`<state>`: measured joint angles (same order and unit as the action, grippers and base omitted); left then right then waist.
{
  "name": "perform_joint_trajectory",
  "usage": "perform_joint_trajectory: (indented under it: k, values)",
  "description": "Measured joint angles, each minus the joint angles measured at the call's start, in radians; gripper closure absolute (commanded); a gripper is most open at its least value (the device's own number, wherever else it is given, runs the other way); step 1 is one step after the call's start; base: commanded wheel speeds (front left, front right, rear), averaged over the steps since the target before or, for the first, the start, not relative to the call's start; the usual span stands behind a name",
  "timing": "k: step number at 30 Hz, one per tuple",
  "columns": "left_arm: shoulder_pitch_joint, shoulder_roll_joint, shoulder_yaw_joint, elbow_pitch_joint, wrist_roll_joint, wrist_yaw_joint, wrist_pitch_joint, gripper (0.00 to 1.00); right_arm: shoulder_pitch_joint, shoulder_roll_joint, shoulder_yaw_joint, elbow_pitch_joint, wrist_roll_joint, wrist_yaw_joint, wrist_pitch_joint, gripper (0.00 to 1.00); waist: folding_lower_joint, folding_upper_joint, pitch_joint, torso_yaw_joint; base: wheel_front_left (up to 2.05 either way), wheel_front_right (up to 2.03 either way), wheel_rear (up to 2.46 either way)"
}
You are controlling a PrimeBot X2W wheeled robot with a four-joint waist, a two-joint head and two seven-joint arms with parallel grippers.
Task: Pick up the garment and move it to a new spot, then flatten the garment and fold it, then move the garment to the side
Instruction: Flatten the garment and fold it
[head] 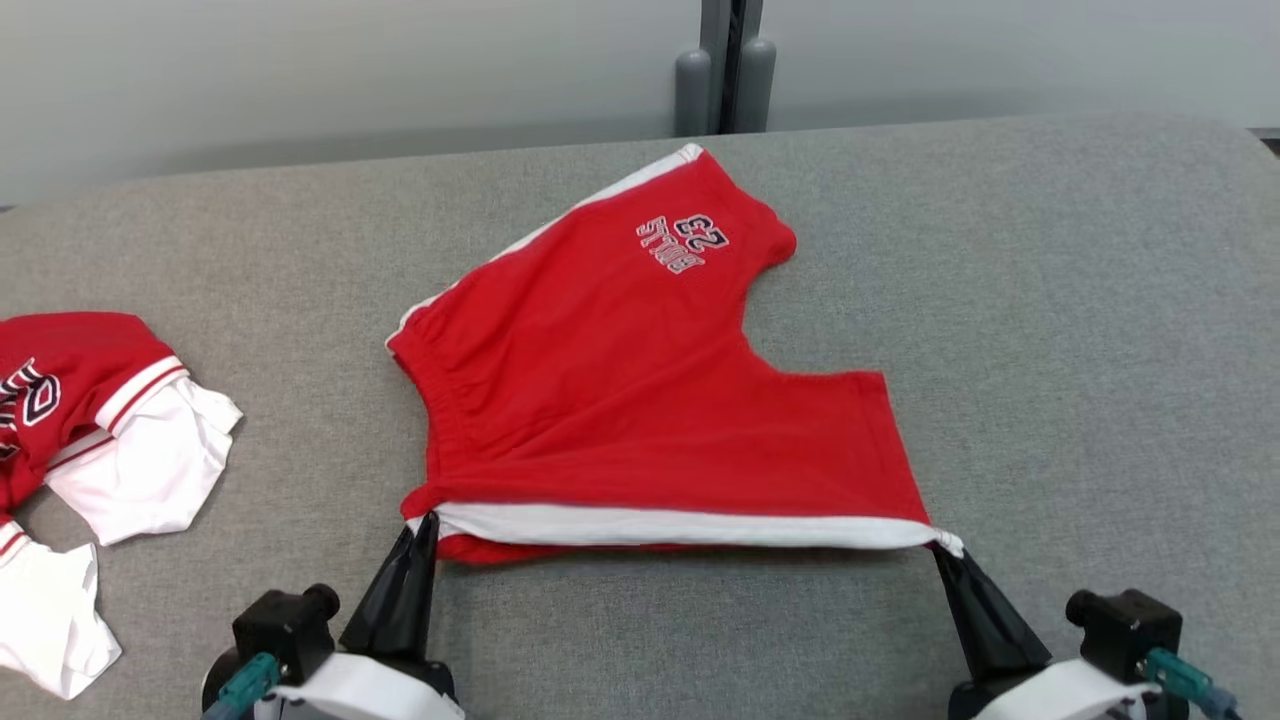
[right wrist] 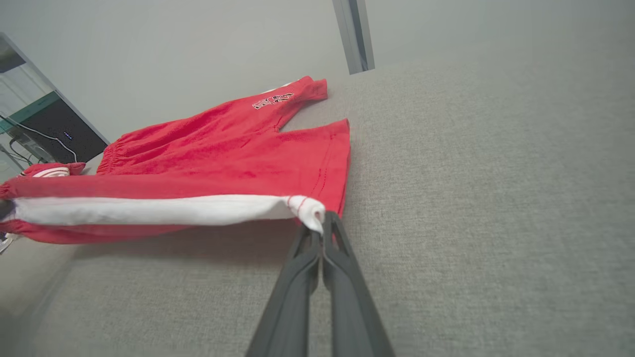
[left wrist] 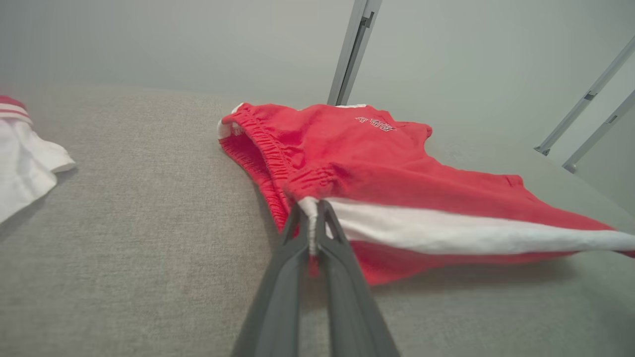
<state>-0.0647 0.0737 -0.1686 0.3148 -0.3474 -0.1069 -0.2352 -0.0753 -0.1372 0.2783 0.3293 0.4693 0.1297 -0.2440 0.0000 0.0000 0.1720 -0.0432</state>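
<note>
Head view: soft red jersey shorts point(head: 620, 400), white-striped, lettered "23 BULLS", clamped by left gripper point(head: 428, 520) and right gripper point(head: 940, 548).

A grey fabric desk point(head: 1080, 330) meets a plain pale wall point(head: 300, 80) under soft, even light. A dark upright post point(head: 737, 40) splits the wall, two grey stubs point(head: 692, 92) at its foot. The right wrist view catches a dark cabinet point(right wrist: 59, 131).
</note>
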Motion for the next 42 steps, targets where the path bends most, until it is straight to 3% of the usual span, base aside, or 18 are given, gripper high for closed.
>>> perform_joint_trajectory:
  k: [10,15,21,30,35,42]
  values:
    - [0.235,0.007,-0.001,-0.24,-0.018,0.082,0.117,1.0,0.263,0.014,-0.095,-0.281,-0.074,0.0,0.145,1.0,0.0,0.0,-0.099,-0.014,0.0,0.0,0.0]
    - [0.267,0.01,-0.01,-0.322,-0.024,0.097,0.16,1.0,0.292,0.021,-0.14,-0.385,-0.101,0.0,0.208,1.0,0.0,0.0,-0.1,-0.019,0.0,0.0,0.0]
    - [0.262,0.014,-0.014,-0.356,-0.034,0.1,0.196,1.0,0.283,0.028,-0.16,-0.417,-0.103,0.0,0.224,1.0,0.0,0.0,-0.07,-0.009,0.0,0.0,0.0]
    - [0.114,0.029,-0.014,-0.358,-0.024,0.094,0.196,1.0,0.063,-0.034,-0.13,-0.389,-0.08,0.0,0.183,1.0,0.0,0.0,0.05,0.031,0.0,0.0,0.0]
    - [-0.004,0.016,-0.012,-0.348,-0.05,0.075,0.178,1.0,-0.151,-0.131,-0.071,-0.308,-0.034,0.0,0.157,1.0,0.0,0.0,0.146,0.072,0.0,0.0,0.0]
    - [-0.13,0.005,-0.032,-0.312,-0.061,0.06,0.154,1.0,-0.387,-0.209,-0.018,-0.197,0.013,0.0,0.127,1.0,0.0,0.0,0.231,0.13,0.0,0.0,0.0]
